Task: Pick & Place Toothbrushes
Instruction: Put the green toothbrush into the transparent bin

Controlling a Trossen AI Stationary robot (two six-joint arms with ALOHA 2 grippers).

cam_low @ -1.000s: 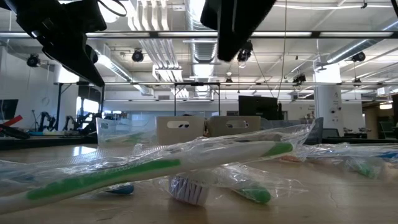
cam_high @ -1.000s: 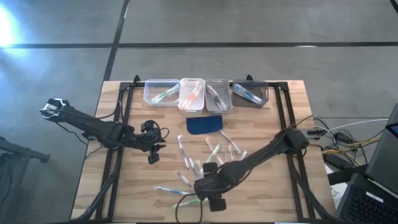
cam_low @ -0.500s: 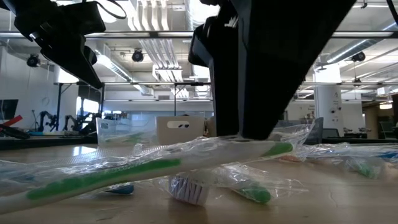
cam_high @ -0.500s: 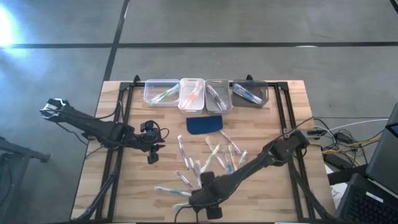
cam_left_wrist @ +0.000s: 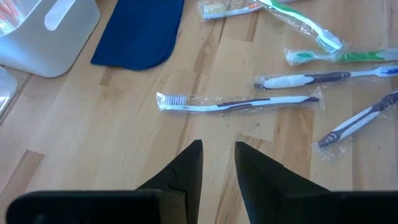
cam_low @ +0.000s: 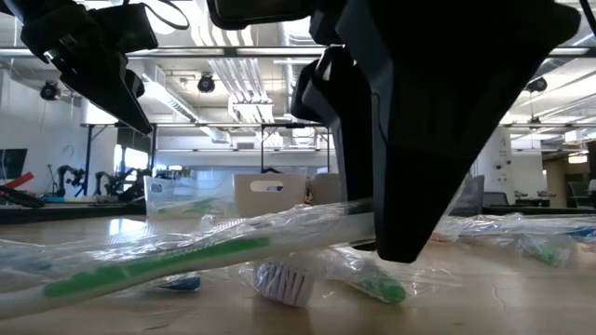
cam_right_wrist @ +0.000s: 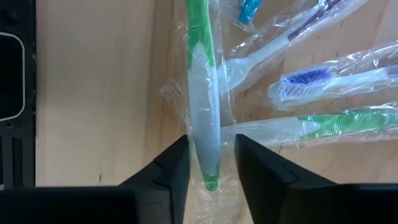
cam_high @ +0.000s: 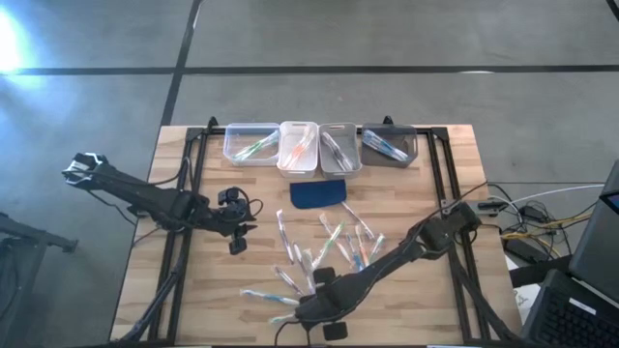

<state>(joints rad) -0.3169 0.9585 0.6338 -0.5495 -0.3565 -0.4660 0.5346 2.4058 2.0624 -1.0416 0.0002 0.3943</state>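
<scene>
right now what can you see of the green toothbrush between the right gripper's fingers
The green toothbrush is whitish plastic with a green accent along its handle, sealed in a clear crinkled wrapper. It lies flat on the wooden table near the front edge, beside other wrapped brushes. One end sits between the fingers of the right gripper, which flank it closely; whether they pinch it yet cannot be told. Its bristle end is out of the wrist view.

A green-and-white toothbrush (cam_right_wrist: 202,93) in clear wrap lies flat on the wood, its handle running between the right gripper's fingers (cam_right_wrist: 171,168). Other wrapped toothbrushes (cam_right_wrist: 323,81), blue, green and white, lie scattered just beyond those fingertips.
</scene>
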